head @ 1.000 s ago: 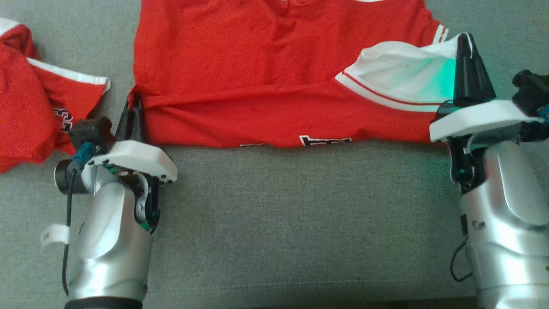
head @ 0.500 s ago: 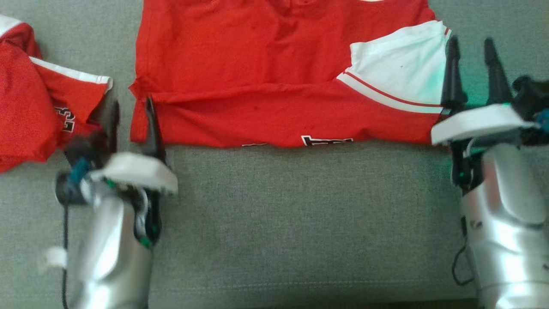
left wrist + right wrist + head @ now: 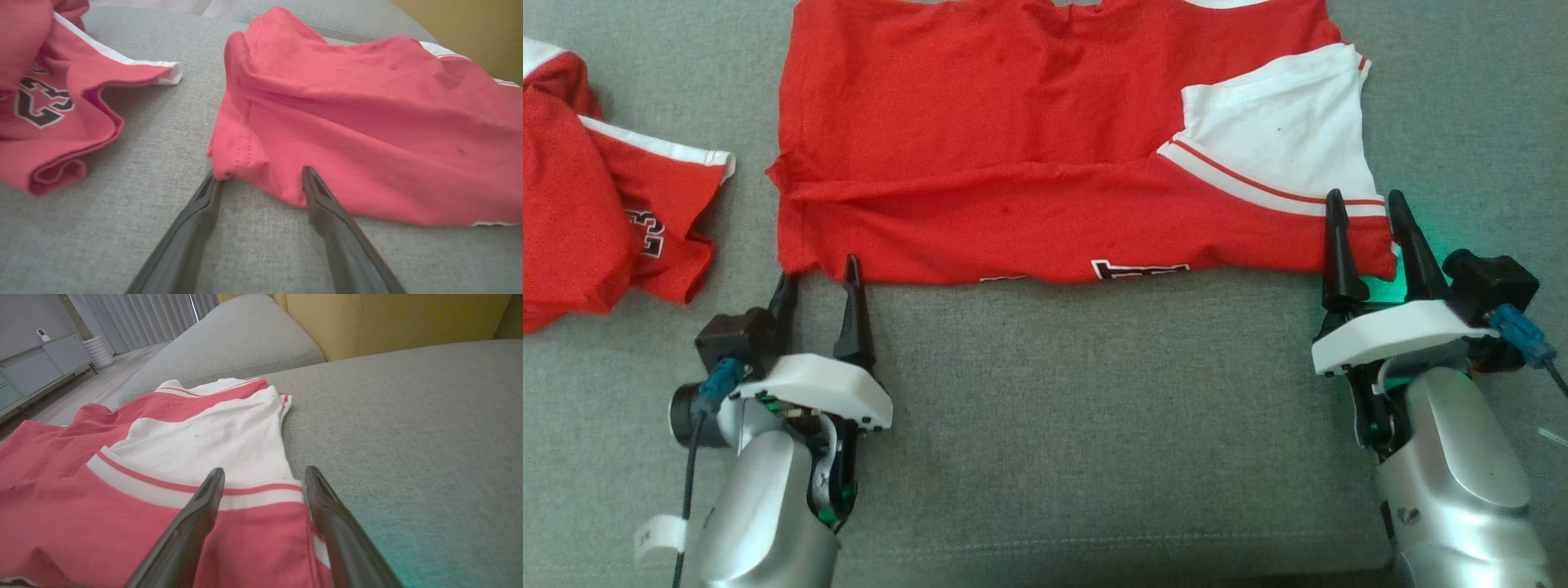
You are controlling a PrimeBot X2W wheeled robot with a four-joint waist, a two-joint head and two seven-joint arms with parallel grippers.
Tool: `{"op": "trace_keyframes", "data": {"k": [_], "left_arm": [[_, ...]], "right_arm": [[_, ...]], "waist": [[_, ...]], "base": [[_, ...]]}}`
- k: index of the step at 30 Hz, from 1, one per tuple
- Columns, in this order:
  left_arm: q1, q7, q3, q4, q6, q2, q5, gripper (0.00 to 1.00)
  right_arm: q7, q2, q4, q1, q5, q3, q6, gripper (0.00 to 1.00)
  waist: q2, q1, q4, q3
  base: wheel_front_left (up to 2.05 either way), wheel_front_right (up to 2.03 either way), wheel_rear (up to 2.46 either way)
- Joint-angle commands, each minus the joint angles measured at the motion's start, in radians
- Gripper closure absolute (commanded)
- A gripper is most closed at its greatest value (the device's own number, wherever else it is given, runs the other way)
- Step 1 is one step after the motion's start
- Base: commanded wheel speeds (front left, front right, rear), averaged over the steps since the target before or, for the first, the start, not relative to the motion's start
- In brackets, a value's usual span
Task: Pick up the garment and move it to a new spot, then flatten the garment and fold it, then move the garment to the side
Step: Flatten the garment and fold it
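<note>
Head view, left to right: a second red jersey (image 3: 580,220) lies crumpled at the far left, apart from the work. Our left gripper (image 3: 818,269) stands with its fingers spread wide and nothing between them, tips just at the near left corner of the garment (image 3: 1013,163). The garment, a red shirt with a white sleeve (image 3: 1274,139), lies across the middle of the grey sofa cushion (image 3: 1094,425), its near edge doubled over so that a strip of dark lettering (image 3: 1139,268) peeks out at the fold. Our right gripper (image 3: 1364,196) is likewise wide open and empty, fingers poised over the near right corner. We judge the move and the flattening done and a first fold laid; further folds and the shift to the side are left. The seat is woven grey fabric, with a yellow backrest (image 3: 388,318) behind; beyond the sofa's end we see pale curtains (image 3: 143,314), a low cabinet (image 3: 41,363) and a light floor (image 3: 81,396).
</note>
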Motion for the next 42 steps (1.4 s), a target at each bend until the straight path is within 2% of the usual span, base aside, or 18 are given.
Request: {"op": "trace_keyframes", "data": {"k": [1,15,35,42], "left_arm": [[0.015,-0.005,0.018,-0.011,-0.004,0.019,-0.007,0.00],[0.023,-0.005,0.004,0.071,-0.023,0.019,-0.011,0.00],[-0.026,-0.005,0.113,0.115,0.013,0.019,0.011,0.00],[-0.033,-0.005,0.144,0.135,0.006,0.019,0.000,0.00]], "right_arm": [[-0.013,0.008,-0.028,0.011,0.004,0.024,0.006,0.00],[-0.013,0.008,0.004,0.016,0.031,0.036,0.006,0.00],[-0.014,0.008,-0.032,0.006,0.059,0.062,0.006,0.00],[-0.014,0.008,-0.033,0.011,0.068,0.067,0.006,0.00]], "waist": [[0.0000,0.0000,-0.001,-0.001],[0.0000,0.0000,-0.014,-0.050],[0.0000,0.0000,-0.040,-0.030],[0.0000,0.0000,-0.047,-0.034]], "base": [[0.00,0.00,0.00],[0.00,0.00,0.00],[0.00,0.00,0.00],[0.00,0.00,0.00]]}}
